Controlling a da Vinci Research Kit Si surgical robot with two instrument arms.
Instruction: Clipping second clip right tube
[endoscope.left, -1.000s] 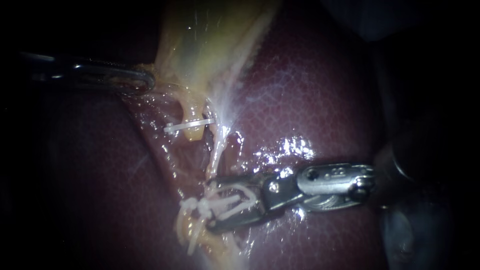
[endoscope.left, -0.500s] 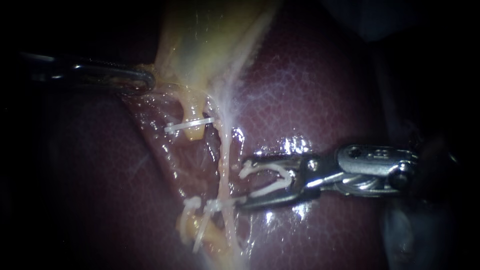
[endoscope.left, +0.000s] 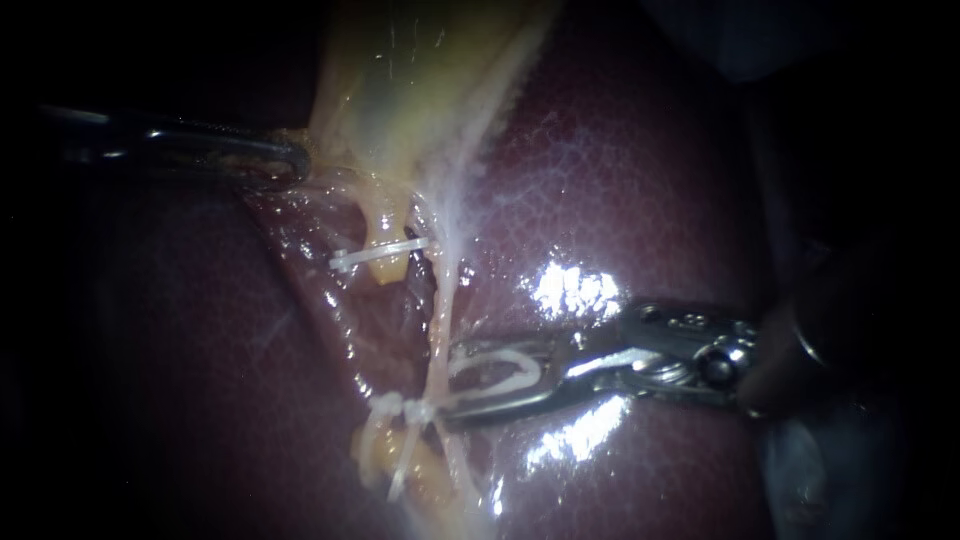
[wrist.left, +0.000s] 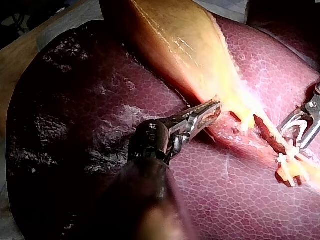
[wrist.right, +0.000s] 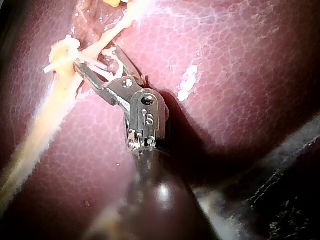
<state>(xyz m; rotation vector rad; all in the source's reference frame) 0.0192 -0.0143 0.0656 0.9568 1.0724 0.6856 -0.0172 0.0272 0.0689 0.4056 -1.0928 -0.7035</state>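
My right instrument (endoscope.left: 448, 382) comes in from the right with its jaws spread, carrying an open white clip (endoscope.left: 500, 370) between them. Its tips reach the pale right tube (endoscope.left: 440, 320), just above a white clip (endoscope.left: 400, 408) that sits on the tube. Another white clip (endoscope.left: 380, 253) crosses the yellowish tube further up. In the right wrist view the right instrument (wrist.right: 95, 57) has its tips at the tube (wrist.right: 117, 27). My left instrument (endoscope.left: 295, 160) is shut on the gallbladder's (endoscope.left: 410, 80) lower edge, which the left wrist view shows as well, with the left instrument (wrist.left: 212, 109) on the gallbladder (wrist.left: 185, 45).
Dark red liver (endoscope.left: 620, 180) surrounds the tubes on both sides and glistens under the right instrument's shaft. Yellow fatty strands (endoscope.left: 385, 470) hang below the lower clip. The view's edges are dark.
The right instrument pulled back to the right from the lower clip, still carrying its open clip. It then moved left again to the tube, slightly higher. The left instrument has held still.
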